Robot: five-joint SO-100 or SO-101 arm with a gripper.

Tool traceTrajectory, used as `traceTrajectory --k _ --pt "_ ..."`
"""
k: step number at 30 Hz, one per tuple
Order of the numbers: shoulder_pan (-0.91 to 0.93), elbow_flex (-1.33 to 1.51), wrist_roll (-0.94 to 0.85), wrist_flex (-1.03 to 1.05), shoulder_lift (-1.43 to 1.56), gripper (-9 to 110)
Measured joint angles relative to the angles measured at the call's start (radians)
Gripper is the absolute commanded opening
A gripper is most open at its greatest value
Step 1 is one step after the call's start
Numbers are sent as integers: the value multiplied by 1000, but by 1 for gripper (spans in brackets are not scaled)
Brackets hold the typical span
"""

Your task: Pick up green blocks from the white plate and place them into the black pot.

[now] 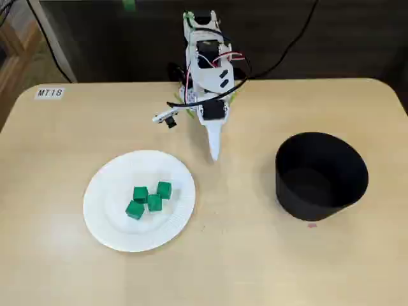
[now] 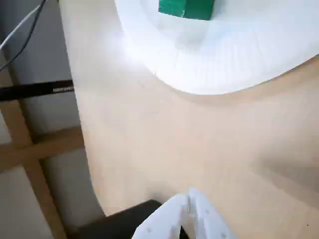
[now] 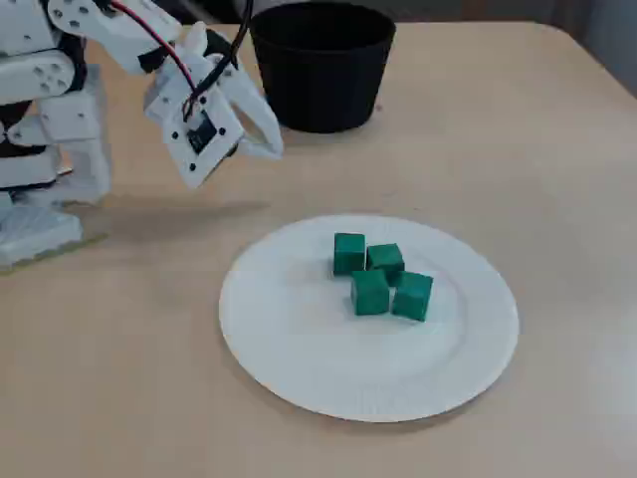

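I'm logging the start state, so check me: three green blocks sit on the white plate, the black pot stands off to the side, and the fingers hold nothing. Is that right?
Not quite. There are four green blocks clustered on the white plate, not three, as a fixed view shows. The rest holds: the black pot stands apart, and the fingers hold nothing.

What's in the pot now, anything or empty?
Empty, it seems: the pot looks bare inside in a fixed view, and four blocks sit on the plate.
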Motion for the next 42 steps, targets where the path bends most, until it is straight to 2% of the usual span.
traceTrajectory --k 2,4,6,9,12,26,42 --pt "14 -5 15 12 -8 -2" --pt "138 -112 140 141 -135 -2" --pt "331 -362 399 388 -393 -2" --pt "425 -819 796 644 -830 -2" --pt "439 -1127 940 693 -1031 -2" --pt "454 -1216 992 727 -1098 -2" --pt "506 -1371 922 747 -1451 -2"
